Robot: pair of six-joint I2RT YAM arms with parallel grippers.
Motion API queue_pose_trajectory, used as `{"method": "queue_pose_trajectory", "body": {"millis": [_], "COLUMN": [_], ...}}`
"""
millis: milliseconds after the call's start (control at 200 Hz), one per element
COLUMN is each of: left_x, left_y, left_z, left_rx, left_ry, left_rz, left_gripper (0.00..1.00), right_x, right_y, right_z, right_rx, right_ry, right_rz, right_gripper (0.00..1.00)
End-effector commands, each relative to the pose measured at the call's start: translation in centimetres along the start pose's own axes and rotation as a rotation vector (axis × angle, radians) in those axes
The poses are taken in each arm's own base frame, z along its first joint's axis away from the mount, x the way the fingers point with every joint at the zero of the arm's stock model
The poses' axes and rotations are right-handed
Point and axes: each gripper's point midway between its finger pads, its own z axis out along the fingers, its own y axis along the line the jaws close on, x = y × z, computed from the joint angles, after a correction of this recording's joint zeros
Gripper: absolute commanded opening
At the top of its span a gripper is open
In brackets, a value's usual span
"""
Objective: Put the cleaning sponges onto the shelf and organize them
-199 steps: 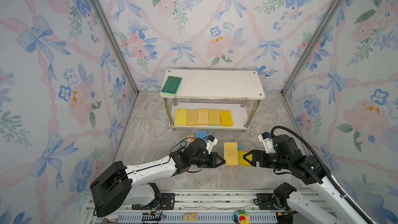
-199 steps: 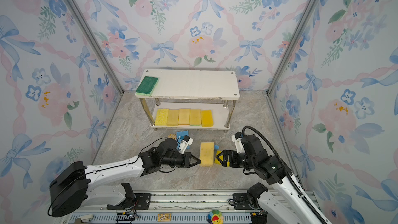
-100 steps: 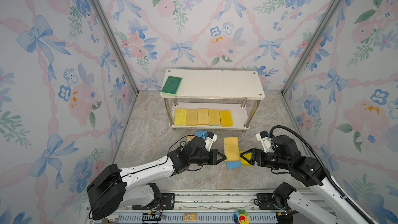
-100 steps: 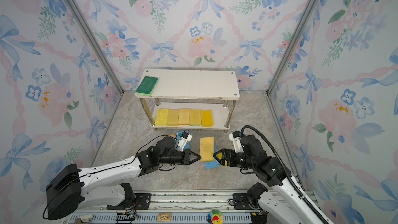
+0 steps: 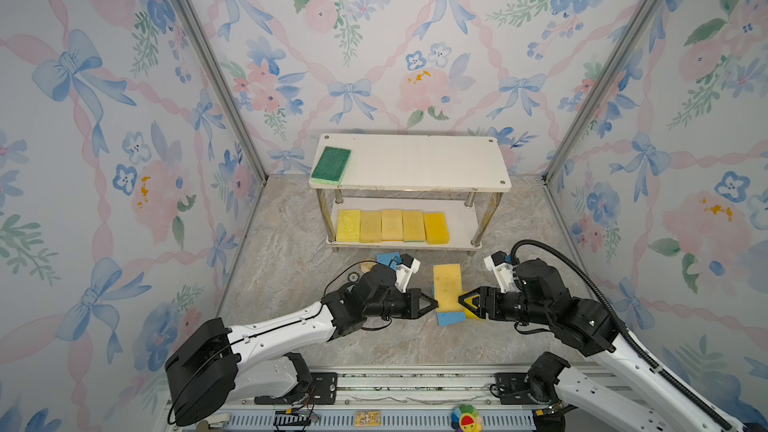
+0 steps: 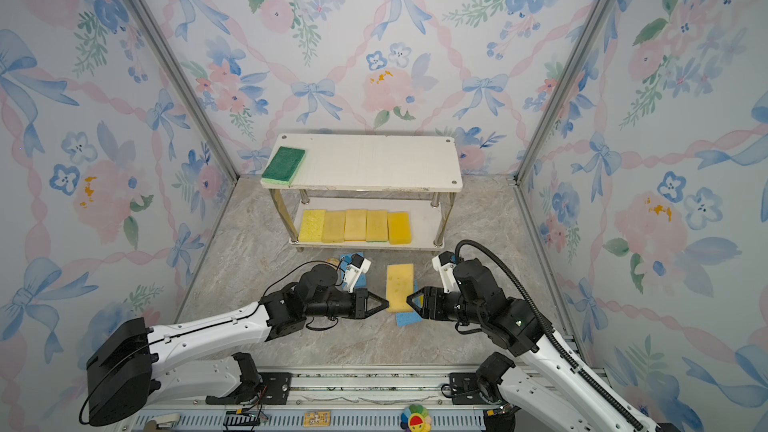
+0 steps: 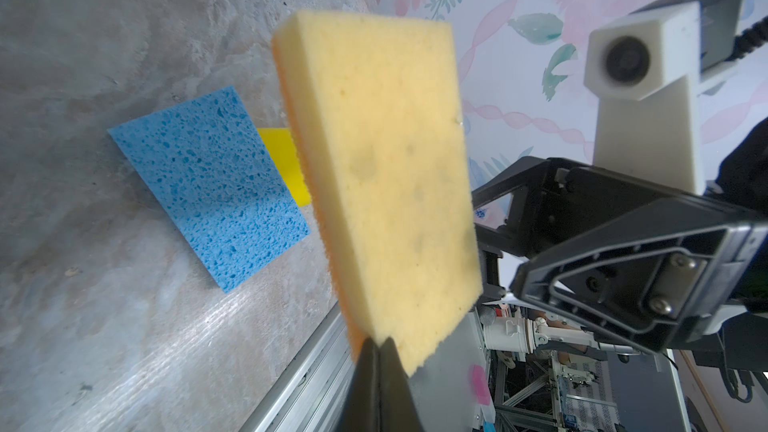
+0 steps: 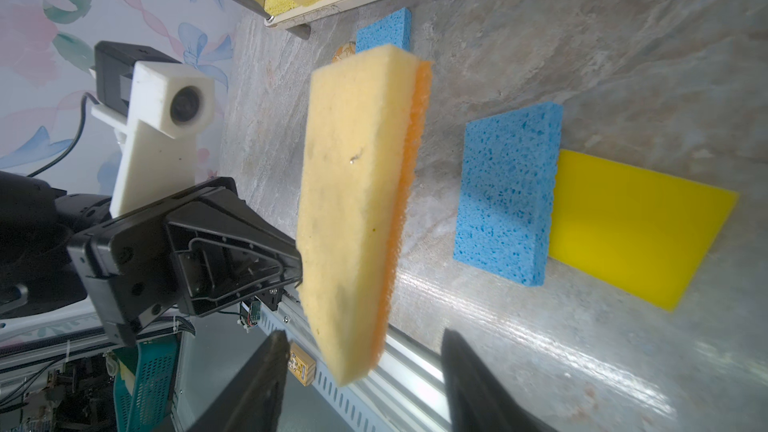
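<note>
A pale yellow sponge with an orange face (image 5: 447, 284) (image 6: 400, 286) (image 7: 382, 168) (image 8: 357, 201) hangs above the floor. My left gripper (image 5: 434, 305) (image 6: 385, 305) (image 7: 379, 342) is shut on its near corner. My right gripper (image 5: 461, 299) (image 6: 409, 299) (image 8: 363, 334) stands open astride the opposite edge, with gaps on both sides. Below lie a blue sponge (image 5: 451, 318) (image 8: 507, 193) and a bright yellow sponge (image 8: 636, 226) against it. Another blue sponge (image 5: 388, 258) lies by the shelf (image 5: 415, 164). A green sponge (image 5: 331, 164) sits on its top board, and several yellow sponges (image 5: 390, 225) are in a row below.
A small round disc (image 5: 368, 264) lies on the floor beside the far blue sponge, behind my left wrist. The metal rail (image 5: 374, 380) runs along the front edge. Papered walls close in on three sides. The right end of the shelf's lower board (image 5: 461, 222) is bare.
The held sponge has risen and tipped back, uncovering the blue sponge beneath. My right gripper's jaws have narrowed around the sponge's edge. The left gripper has kept its grip.
</note>
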Motion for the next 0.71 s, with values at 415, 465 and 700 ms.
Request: {"method": "queue_pose_trajectory", "body": {"millis": [415, 465, 700], "left_x": [-0.3, -0.3, -0.3], "left_y": [-1.5, -1.4, -1.4], "left_z": [-0.6, -0.6, -0.8], "left_rx": [0.028, 0.026, 0.026], "left_ry": [-0.019, -0.019, -0.022], "left_rz": [0.013, 0.012, 0.013], "left_gripper": [0.01, 0.01, 0.02], "right_x": [0.1, 0.1, 0.0], "right_y": [0.6, 0.8, 1.1], "right_z": [1.4, 1.4, 1.7], "right_rx": [0.019, 0.018, 0.028], "right_ry": [0.009, 0.010, 0.015], "right_rz": [-0.033, -0.035, -0.045], "right_gripper": [0.46, 0.44, 0.33]}}
